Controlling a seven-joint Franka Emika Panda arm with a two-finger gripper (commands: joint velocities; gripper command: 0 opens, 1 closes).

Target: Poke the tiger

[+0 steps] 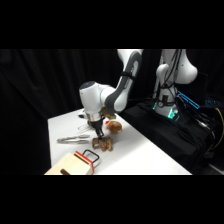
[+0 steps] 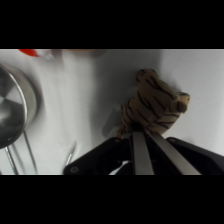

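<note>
touching the tiger from above, gripper fingers pressed together

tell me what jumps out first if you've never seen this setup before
The white arm bends down over the middle of the white table, its gripper right at the small striped tiger. In the wrist view the tiger sits just past the fingers, which lie close together, tips at its body. A shiny metal cup sits at that view's left edge, and a pale wooden box lies at the table's near corner.
</note>
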